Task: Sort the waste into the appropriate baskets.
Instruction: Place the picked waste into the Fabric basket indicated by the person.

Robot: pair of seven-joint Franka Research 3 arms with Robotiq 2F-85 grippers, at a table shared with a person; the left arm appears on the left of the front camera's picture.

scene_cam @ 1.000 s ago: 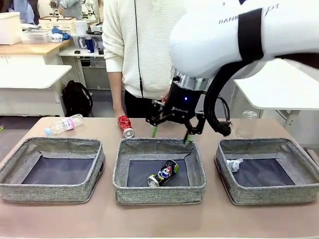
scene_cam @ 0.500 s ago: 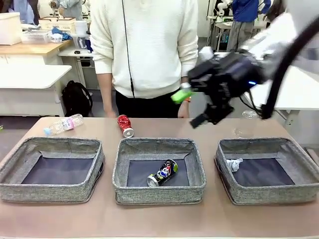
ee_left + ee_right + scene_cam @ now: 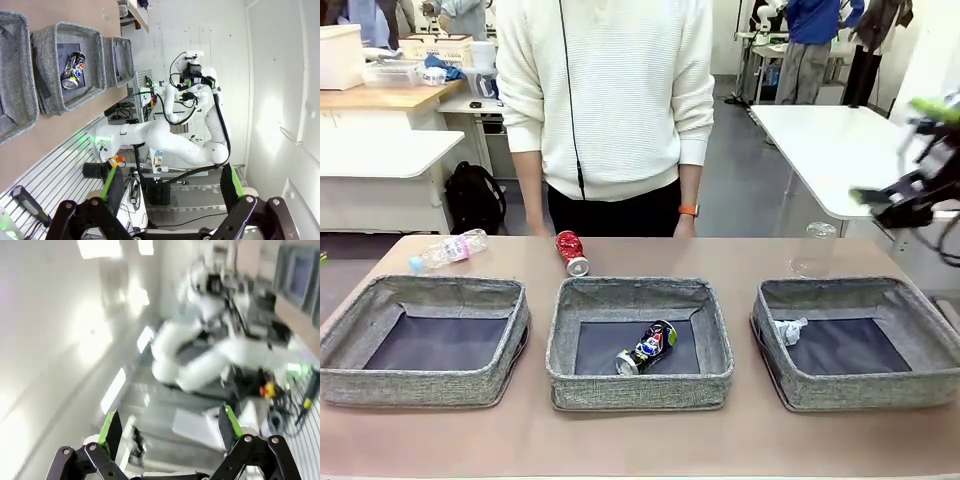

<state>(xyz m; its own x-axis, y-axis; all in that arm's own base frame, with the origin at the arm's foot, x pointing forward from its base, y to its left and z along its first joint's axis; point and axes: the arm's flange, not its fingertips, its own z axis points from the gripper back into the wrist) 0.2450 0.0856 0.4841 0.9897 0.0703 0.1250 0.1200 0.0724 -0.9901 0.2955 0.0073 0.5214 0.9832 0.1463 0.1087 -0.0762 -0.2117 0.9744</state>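
Three baskets (image 3: pixel 420 388) are sitting on the worktop (image 3: pixel 740 440): the middle basket (image 3: pixel 640 390) is holding one dark can (image 3: pixel 647 348), the right basket (image 3: pixel 860 392) one paper wad (image 3: pixel 788 330). One red can (image 3: pixel 571 252) is lying just behind the middle basket, with one blue-capped bottle (image 3: pixel 448 250) behind-left and one faint clear bottle (image 3: pixel 812 250) behind-right. Both arms' jaws are gaping empty, the right arm's, blurred, having swung far right.

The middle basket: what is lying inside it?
One crushed dark blue-black can lies on its side on the dark bottom of the middle basket. The near wall hides the front strip of the bottom.
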